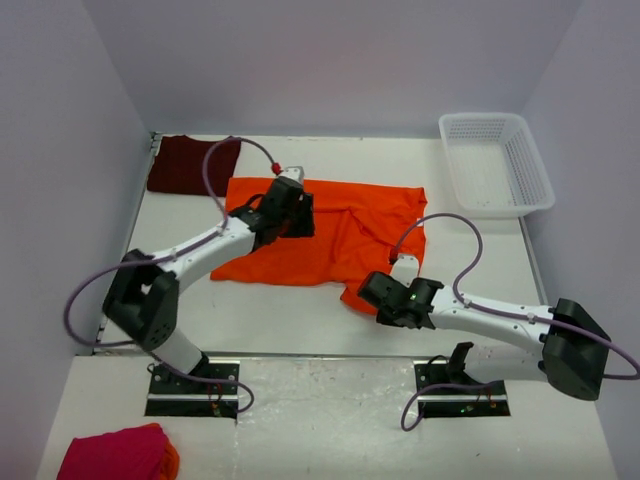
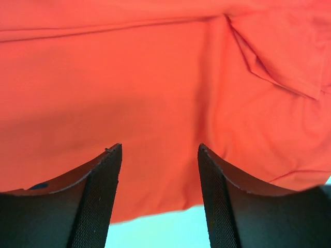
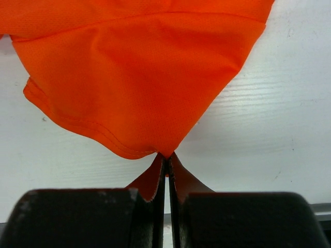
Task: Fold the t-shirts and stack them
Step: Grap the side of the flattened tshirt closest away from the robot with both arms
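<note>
Maroon shirt (image 1: 190, 165) lies at far-left corner of tabletop (image 1: 300, 320), untouched. Left fingers (image 2: 101, 191) parted over orange shirt (image 1: 340, 235), mid-tabletop, holding nothing. Right fingers (image 3: 77, 217) pinched shut on orange shirt's near-right hem corner. Step, likely: folding orange shirt, far side already folded in. Next move calls for left grip on opposite edge, then even fold.

You're working in a robot lab cell: plain lilac walls (image 1: 330, 60) box in a white table (image 1: 290, 320), with the left arm (image 1: 195, 255) and right arm (image 1: 500, 318) bolted on plates (image 1: 195, 385) (purple cables (image 1: 215, 170) looping loose).
</note>
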Controlling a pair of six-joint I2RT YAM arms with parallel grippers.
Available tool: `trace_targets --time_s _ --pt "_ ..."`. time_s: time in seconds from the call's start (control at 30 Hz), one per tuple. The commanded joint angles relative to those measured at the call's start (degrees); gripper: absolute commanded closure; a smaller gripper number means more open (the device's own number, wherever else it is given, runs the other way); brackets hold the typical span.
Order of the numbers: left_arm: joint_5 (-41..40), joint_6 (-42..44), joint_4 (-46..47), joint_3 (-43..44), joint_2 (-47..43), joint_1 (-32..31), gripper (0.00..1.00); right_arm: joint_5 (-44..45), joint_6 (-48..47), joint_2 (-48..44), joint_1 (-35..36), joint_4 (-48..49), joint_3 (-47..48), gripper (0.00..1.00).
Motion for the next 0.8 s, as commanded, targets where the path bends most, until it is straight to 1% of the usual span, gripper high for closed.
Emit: trace_targets --time_s 0.0,0.1,0.13,0.17,0.2,0.23,0.3,0.37,0.4,0.47,0.5,0.57,0.6,0.63,0.67,0.7,0.77 --pt "-7.89 -2.36 -8.26 -6.83 -11.77 5.2 0.37 1.84 -1.93 -0.54 0.43 3.65 -0.27 1.0" --pt "-7.53 -5.16 -11.15 -12.9 -19.26 7.67 0.39 1.58 -2.63 -1.25 0.43 5.14 -1.32 1.0" --pt "-7.88 -6.3 -12.99 -13.8 -22.76 10.03 0.42 1.58 -3.07 -1.77 0.43 5.14 -1.41 1.0" --pt "-8.66 -7.53 -16.66 -14.33 -24.19 10.93 0.44 1.49 -3.25 -2.04 0.43 5.23 -1.5 1.0" --pt "-8.5 -9.46 -18.0 -15.55 -26.47 13.02 0.48 1.4 -3.51 -2.39 0.52 5.32 -1.67 1.0" --pt "-7.8 -10.09 -18.88 -16.17 -27.45 13.83 0.5 1.14 -3.6 -3.26 0.52 5.49 -2.11 1.0" --pt "-7.44 -10.79 -21.43 -17.23 -28.77 16.28 0.51 0.09 -4.12 -4.84 0.61 7.07 -3.08 1.0" --pt "-7.0 -10.36 -22.49 -17.85 -28.43 18.92 0.51 0.0 -4.13 -5.99 0.78 6.99 -3.6 1.0" --pt "-6.39 -9.14 -22.5 -18.9 -27.9 22.5 0.51 -0.01 -4.04 -6.52 0.78 6.82 -3.87 1.0" --pt "-1.93 -7.38 -20.66 -20.83 -27.46 26.3 0.51 0.34 -3.69 -7.49 0.87 6.12 -4.57 1.0" --pt "-0.6 -6.15 -20.3 -22.49 -27.02 29.97 0.51 -0.09 -3.6 -8.54 0.87 6.37 -4.92 1.0" --pt "3.01 -4.48 -18.12 -24.52 -25.97 32.63 0.53 -0.71 -3.95 -9.86 1.22 6.81 -5.54 1.0" --pt "4.5 -4.29 -18.1 -24.53 -24.92 35.08 0.53 -0.71 -3.6 -10.21 1.31 6.81 -5.72 1.0" --pt "7.39 -4.21 -17.84 -24.53 -24.47 36.06 0.53 -0.8 -3.6 -10.39 1.49 6.9 -5.81 1.0" --pt "8.2 -3.94 -17.23 -24.62 -24.3 36.68 0.54 -0.88 -3.69 -10.57 1.66 6.9 -5.81 1.0" --pt "10.21 -3.85 -16.96 -24.71 -23.68 38.69 0.56 -0.88 -3.78 -10.57 1.66 6.81 -5.81 1.0" --pt "12.16 -3.5 -16.78 -24.53 -22.81 39.15 0.58 -0.8 -3.78 -10.22 1.84 6.64 -5.54 1.0"
